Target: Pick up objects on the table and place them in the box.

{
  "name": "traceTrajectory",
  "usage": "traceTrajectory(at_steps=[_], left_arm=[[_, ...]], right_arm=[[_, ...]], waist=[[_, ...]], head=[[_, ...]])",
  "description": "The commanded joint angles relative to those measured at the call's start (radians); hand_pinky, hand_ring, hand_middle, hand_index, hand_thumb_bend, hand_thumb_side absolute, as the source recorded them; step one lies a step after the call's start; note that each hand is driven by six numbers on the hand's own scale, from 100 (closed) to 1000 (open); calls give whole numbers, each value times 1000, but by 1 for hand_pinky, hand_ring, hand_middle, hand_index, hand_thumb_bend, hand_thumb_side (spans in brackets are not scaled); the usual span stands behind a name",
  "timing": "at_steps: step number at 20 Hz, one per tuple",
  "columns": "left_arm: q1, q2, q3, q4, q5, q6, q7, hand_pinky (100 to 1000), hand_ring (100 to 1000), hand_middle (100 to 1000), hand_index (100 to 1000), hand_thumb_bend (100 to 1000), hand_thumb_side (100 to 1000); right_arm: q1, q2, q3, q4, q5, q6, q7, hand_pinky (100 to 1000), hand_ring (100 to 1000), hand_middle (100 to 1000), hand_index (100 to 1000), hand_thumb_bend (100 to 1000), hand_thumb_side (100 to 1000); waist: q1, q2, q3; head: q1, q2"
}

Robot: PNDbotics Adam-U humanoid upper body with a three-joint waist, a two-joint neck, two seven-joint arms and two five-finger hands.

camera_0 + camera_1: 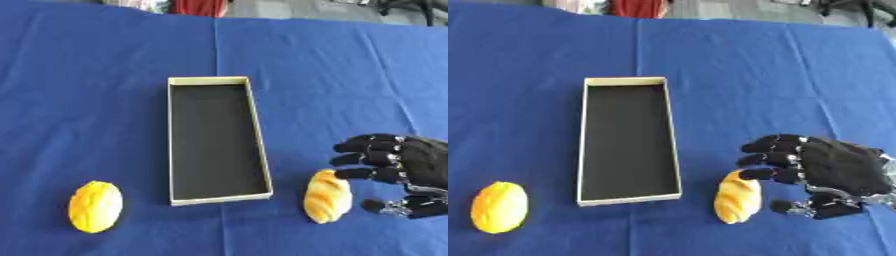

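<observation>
A long shallow box (pixel 172 140) with cream walls and a dark inside lies in the middle of the blue table, nothing in it. A pale orange bread roll (pixel 325 196) lies just right of the box's near right corner. My right hand (pixel 833 167) comes in from the right, fingers half spread and open, their tips over the roll's right side, the thumb lower beside it. Whether it touches the roll I cannot tell. A yellow-orange oval bun (pixel 95 206) lies near the front left. The left hand shows in no view.
The blue cloth (pixel 105 75) covers the whole table. Red and other items (pixel 199 7) show beyond the far edge.
</observation>
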Motion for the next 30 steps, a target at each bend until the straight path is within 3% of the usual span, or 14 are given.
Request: traceTrajectory(at_steps=[1,6,12,19,24,30], left_arm=[[-7,26,4,-15,9,3,-7,930,767,756,865,100,565],[-11,27,7,-15,12,2,-6,929,767,756,866,100,565],[-11,26,9,-15,14,3,-4,931,766,756,865,100,565],[-15,24,10,-15,16,3,-2,932,765,756,864,100,565],[-15,20,9,-15,20,4,-3,935,764,755,863,100,565],[-15,19,11,-15,24,6,-6,937,764,755,862,100,565]], right_arm=[[-9,-40,-31,-10,-34,-4,7,876,947,877,944,328,100],[-5,-48,-39,-10,-49,-12,32,878,951,879,944,358,100],[17,-36,8,-10,33,14,84,881,953,884,947,340,109],[9,-29,37,-10,89,48,62,888,955,874,943,221,328],[3,-18,57,-10,124,91,36,884,953,870,941,208,315],[-3,-12,61,-10,121,105,24,883,950,865,940,217,289]], waist=[[2,-22,-2],[-1,-25,2],[-7,-25,9],[-12,-20,25],[-16,-14,32],[-21,-10,38]], head=[[-5,-7],[-9,-8],[-16,-7],[-28,-14],[-33,-20],[-35,-27]])
